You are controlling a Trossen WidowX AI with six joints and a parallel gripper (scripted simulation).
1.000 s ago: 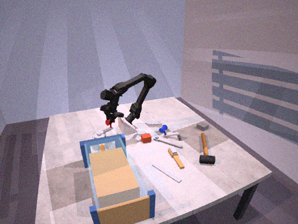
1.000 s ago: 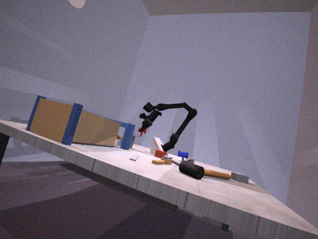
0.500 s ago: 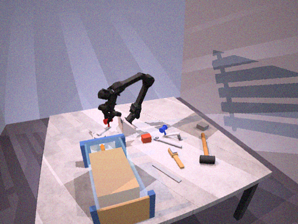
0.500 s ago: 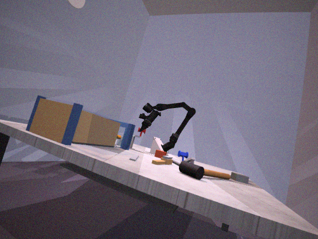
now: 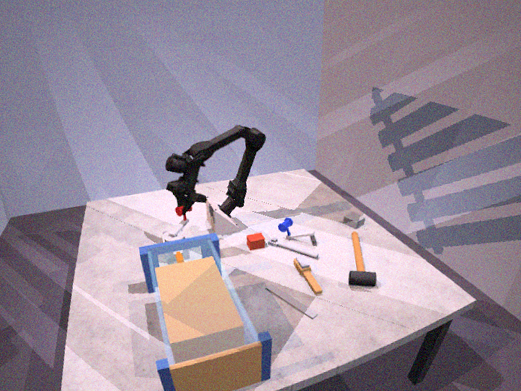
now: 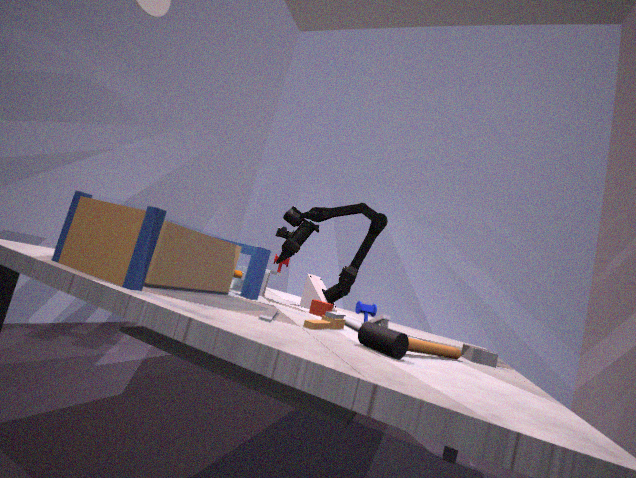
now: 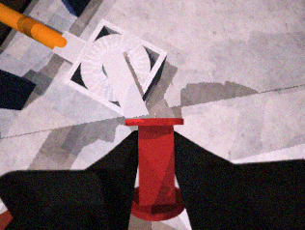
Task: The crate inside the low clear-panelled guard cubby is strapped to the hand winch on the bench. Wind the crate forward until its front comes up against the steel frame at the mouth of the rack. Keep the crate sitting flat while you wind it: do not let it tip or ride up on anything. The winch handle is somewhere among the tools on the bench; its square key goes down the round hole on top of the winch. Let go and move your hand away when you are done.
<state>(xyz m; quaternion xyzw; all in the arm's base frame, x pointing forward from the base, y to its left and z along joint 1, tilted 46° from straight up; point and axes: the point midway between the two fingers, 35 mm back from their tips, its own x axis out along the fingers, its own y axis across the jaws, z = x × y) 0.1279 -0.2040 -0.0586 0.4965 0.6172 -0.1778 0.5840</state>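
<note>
My gripper is shut on the red spool-shaped grip of the winch handle. The handle's grey crank arm reaches from the grip across the top of the winch. Its far end lies over the round drum; whether the key sits fully in the hole is hidden. The tan crate sits flat in the cubby. A gap shows between its front and the blue frame at the mouth. An orange piece lies in line between crate and winch.
Right of the cubby lie a red block, a blue-gripped tool, a grey rod tool, an orange-handled brush-like tool, a thin rod, a black-headed mallet and a grey block. A pale wedge stands by the arm's base.
</note>
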